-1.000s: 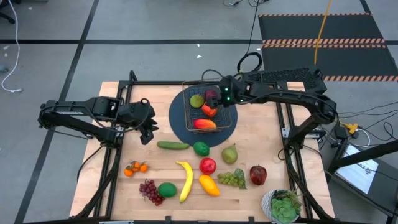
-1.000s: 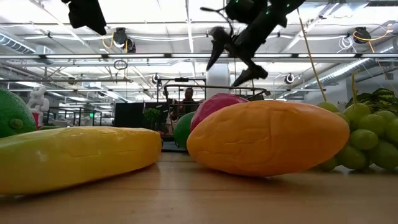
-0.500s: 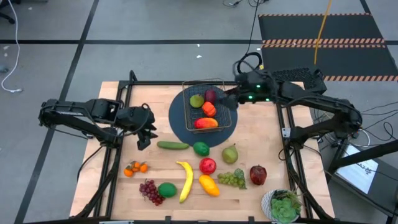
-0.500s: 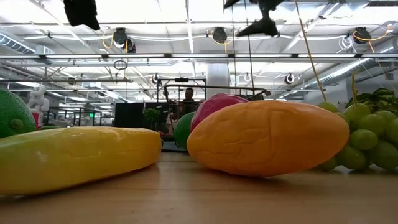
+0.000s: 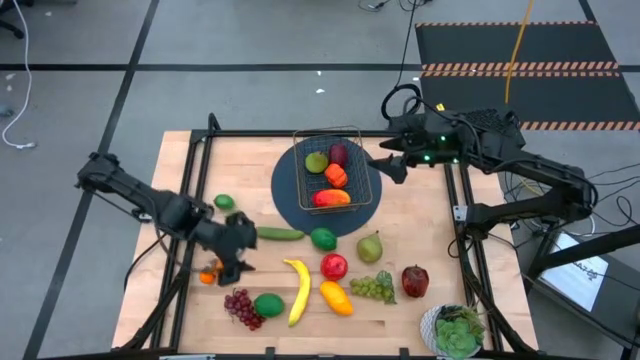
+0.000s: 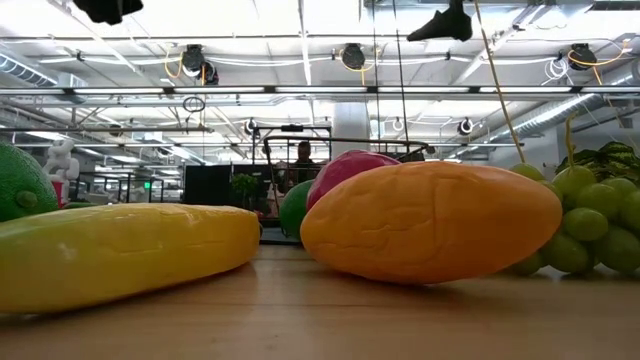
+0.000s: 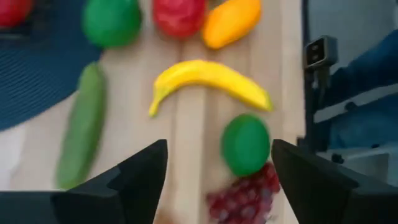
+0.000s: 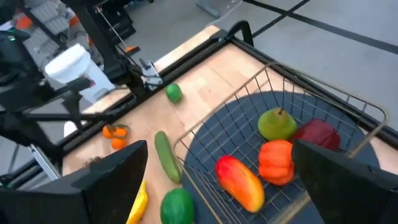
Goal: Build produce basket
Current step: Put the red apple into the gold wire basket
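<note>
The wire basket point(image 5: 335, 170) stands on a round dark-blue mat and holds a green fruit point(image 8: 277, 123), a dark red one, an orange one and a red-yellow mango point(image 8: 239, 182). My right gripper point(image 5: 388, 166) hangs open beside the basket's right rim, touching nothing. My left gripper point(image 5: 238, 266) is open above the near left of the table, next to the small oranges point(image 5: 208, 272). Its wrist view looks down on the banana point(image 7: 208, 81), a lime point(image 7: 245, 144), purple grapes point(image 7: 245, 194) and the cucumber point(image 7: 81, 124).
More produce lies on the board: a lime point(image 5: 224, 202) at far left, a green fruit point(image 5: 322, 238), a pear point(image 5: 370, 246), red apples point(image 5: 334, 266), a mango point(image 5: 336, 297), green grapes point(image 5: 372, 288). A potted plant point(image 5: 455, 332) stands at the near right corner.
My left gripper has swung from the table's left middle toward the near edge and sunk a little, ending by the oranges; a lime now shows where the arm stood. My right gripper has risen from over the basket and drawn back toward the right edge, rolling as it went.
</note>
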Robot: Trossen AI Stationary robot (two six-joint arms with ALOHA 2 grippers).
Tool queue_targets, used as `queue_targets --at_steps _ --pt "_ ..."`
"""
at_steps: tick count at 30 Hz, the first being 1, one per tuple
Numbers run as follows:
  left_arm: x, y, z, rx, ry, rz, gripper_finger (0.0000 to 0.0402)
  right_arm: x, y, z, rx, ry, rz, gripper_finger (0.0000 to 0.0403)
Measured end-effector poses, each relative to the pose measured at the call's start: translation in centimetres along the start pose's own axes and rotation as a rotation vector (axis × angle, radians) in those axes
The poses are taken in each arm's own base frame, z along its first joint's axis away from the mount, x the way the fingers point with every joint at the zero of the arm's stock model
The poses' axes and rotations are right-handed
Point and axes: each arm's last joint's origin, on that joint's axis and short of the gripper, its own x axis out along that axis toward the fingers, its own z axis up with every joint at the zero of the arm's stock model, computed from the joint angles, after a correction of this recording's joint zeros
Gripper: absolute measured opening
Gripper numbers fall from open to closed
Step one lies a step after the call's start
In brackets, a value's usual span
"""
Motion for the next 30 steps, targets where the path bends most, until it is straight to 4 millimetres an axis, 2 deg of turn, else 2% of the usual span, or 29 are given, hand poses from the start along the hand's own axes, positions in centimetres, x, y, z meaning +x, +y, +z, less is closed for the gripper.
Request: queue_targets --at_steps 4,9,14,18,30 --pt "3.0 -1.1 1.5 -0.012 -0.049 -0.025 0.0293 -0.6 -0.1 -0.5 -0.012 0.051 0.007 0.0391" --pt "6.3 -1.3 3.7 -0.036 -0.141 -0.057 0.0282 -1.8 -0.2 -1.2 -0.012 0.100 0.032 0.0391" --pt "8.3 -0.8 6.2 -0.060 -0.238 -0.070 0.0270 -3.1 -0.1 -1.3 -0.038 0.078 0.048 0.0391" --pt "9.9 -0.3 8.0 0.019 -0.229 -0.022 0.0272 -3.8 -0.1 -1.3 -0.061 0.059 0.056 0.0391" --pt "14.5 -0.4 12.6 0.274 -0.190 0.052 0.0350 -5.3 -0.3 -1.9 -0.089 0.075 0.051 0.0391"
